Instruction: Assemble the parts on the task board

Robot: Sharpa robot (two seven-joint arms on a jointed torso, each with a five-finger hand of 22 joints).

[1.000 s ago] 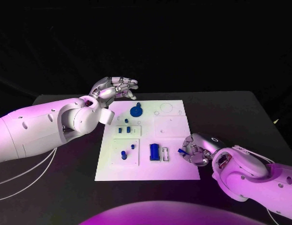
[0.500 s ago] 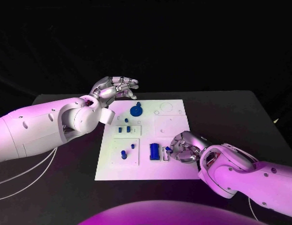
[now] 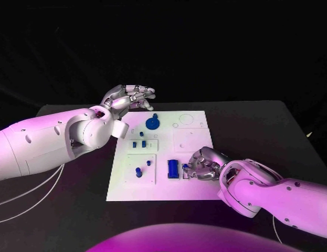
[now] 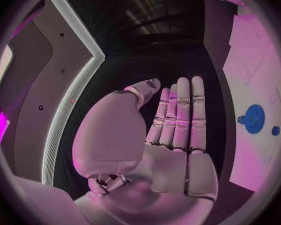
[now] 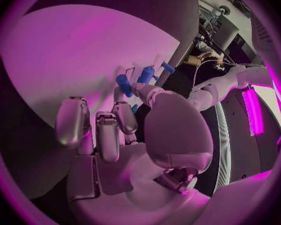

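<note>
You're mid-task, judging by how the task board point(image 3: 197, 195) looks. It sits flat in the middle of the desk point(image 3: 269, 126).

Looks done or at least seated:
- blue gear point(image 3: 153, 124) at the board's far end, with a small blue knob just beside it
- small blue pegs point(image 3: 138, 144) in the panel below the gear
- two more pegs point(image 3: 139, 172) in the near-left panel
- blue block point(image 3: 173, 168) standing in the near-middle slot

In hand now: your right hand point(image 3: 202, 164) is over the board just right of the blue block, fingers curled in. The right wrist view shows a short blue pin point(image 5: 123, 85) at the fingertips, with other blue pieces just past it. I read that as pinched between thumb and a finger, but the contact is partly hidden, so treat it as likely, not certain. Can't tell whether it's started into a hole yet.

Your left hand point(image 3: 127, 98) is off the board's far-left corner, above the desk, holding nothing. The left wrist view has the fingers straight and side by side, palm bare.

Left to do: the far-right panel with circular recesses point(image 3: 186, 121) and the square panel point(image 3: 191, 139) beneath it look unfilled. So seat the current pin, then those.
</note>
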